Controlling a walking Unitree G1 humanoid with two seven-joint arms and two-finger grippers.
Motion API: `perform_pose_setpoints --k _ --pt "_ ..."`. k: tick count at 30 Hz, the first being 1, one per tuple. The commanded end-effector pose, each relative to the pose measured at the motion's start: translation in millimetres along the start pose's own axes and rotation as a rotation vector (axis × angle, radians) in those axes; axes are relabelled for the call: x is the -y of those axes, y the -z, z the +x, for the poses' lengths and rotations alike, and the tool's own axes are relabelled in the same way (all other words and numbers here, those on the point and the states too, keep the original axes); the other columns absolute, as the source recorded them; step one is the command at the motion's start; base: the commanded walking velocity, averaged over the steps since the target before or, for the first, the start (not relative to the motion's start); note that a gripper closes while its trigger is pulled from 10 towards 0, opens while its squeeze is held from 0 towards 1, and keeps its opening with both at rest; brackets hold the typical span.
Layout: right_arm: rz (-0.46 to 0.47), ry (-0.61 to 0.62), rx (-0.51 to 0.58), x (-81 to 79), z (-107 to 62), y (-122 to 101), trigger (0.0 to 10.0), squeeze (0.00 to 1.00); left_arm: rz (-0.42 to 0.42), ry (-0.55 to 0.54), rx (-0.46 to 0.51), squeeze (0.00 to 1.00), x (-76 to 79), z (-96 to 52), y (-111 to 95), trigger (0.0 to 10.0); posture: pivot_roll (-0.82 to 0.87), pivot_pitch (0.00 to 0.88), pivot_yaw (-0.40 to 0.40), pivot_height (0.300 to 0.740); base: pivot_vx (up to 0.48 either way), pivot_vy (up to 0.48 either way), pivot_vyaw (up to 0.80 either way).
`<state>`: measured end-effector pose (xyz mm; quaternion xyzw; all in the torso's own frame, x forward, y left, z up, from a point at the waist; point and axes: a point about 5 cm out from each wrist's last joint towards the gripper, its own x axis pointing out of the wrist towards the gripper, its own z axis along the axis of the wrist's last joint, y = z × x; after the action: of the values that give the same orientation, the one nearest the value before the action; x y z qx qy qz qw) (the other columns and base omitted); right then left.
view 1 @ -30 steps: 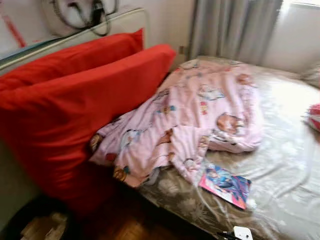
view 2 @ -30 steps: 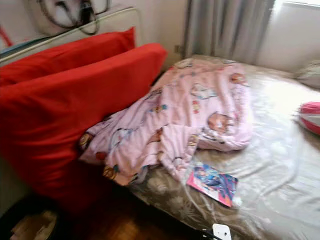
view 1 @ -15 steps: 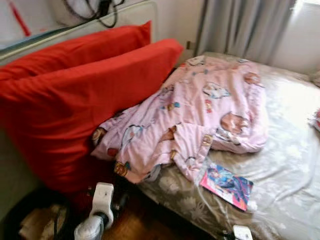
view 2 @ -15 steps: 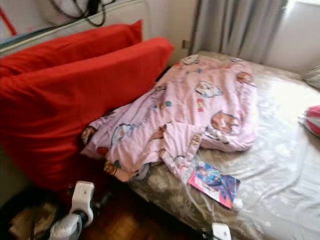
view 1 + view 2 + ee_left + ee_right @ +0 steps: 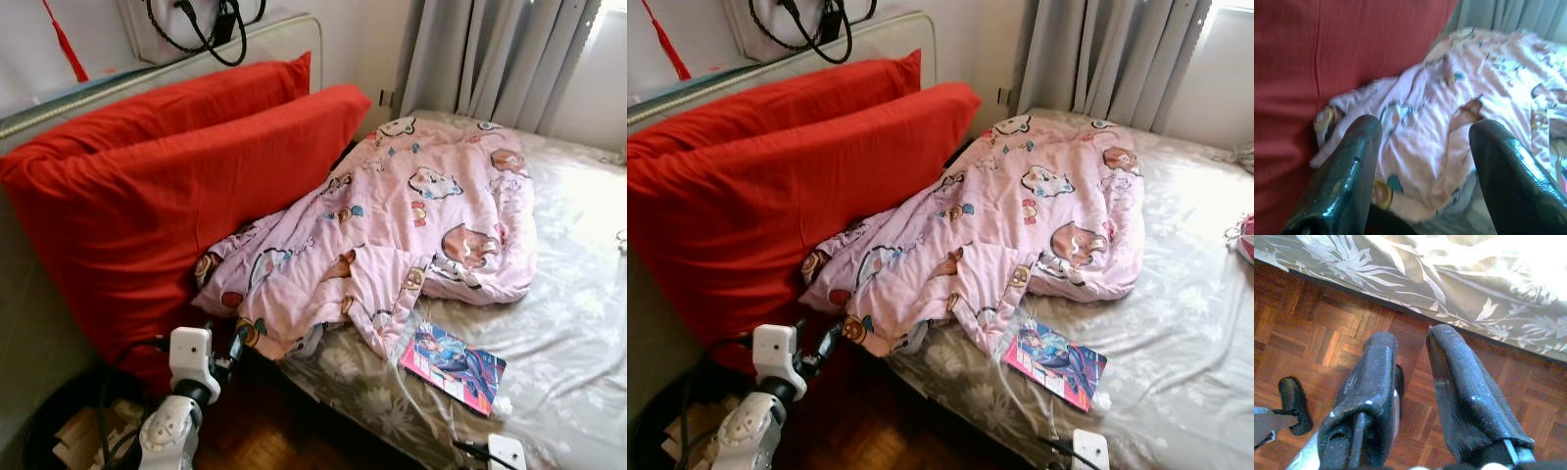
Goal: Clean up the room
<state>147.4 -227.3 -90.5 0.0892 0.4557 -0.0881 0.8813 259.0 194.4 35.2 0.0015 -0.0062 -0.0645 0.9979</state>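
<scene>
L arm is up vs 1 s ago: it wasn't in frame then, now you've got the left gripper [image 5: 1422, 147] raised in front of the red cushions [image 5: 167, 196], aimed at the pink blanket [image 5: 392, 230]; jaws wide apart, holding nothing; blanket lies crumpled on the bed [image 5: 578, 294], one edge hanging off near the cushions; cam also shifted, so scene drift isn't objs moving; reads as reach starting, no contact yet; right gripper [image 5: 1410, 382] hangs over the wood floor [image 5: 1312, 333], jaws slightly apart, empty; book [image 5: 453, 365] lies near the bed edge.
</scene>
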Motion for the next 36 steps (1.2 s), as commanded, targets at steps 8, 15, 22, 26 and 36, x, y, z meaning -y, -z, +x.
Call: perform_pose_setpoints --k 8,15,22,26,36 --pt "0.018 -0.006 0.053 4.2 -0.2 -8 10.0 0.0 -0.028 -0.048 -0.121 0.0 -9.1 -29.2 21 10.0 0.09 0.0 -0.006 0.74 0.0 0.0 0.0" --pt "0.004 -0.019 0.037 -3.8 1.8 -8 10.0 0.0 -0.072 -0.09 -0.643 0.0 -16.0 -60.1 89 10.0 0.08 0.0 -0.004 0.74 0.0 0.0 0.0" --pt "-0.005 -0.016 -0.011 -6.7 1.2 1 10.0 0.0 -0.1 -0.174 -0.874 0.0 -17.3 -91.2 112 10.0 0.05 0.0 -0.002 0.74 0.0 0.0 0.0" --pt "0.014 -0.011 -0.007 -4.9 0.6 2 10.0 0.0 -0.131 -0.2 -0.869 0.0 -16.7 -89.5 113 10.0 0.05 0.0 0.0 0.74 0.0 0.0 0.0" --pt "-0.003 -0.005 -0.03 2.2 -1.6 6 10.0 0.0 -0.162 -0.227 -0.903 0.0 -16.5 -100.0 118 10.0 0.06 0.0 -0.006 0.74 0.0 0.0 0.0"
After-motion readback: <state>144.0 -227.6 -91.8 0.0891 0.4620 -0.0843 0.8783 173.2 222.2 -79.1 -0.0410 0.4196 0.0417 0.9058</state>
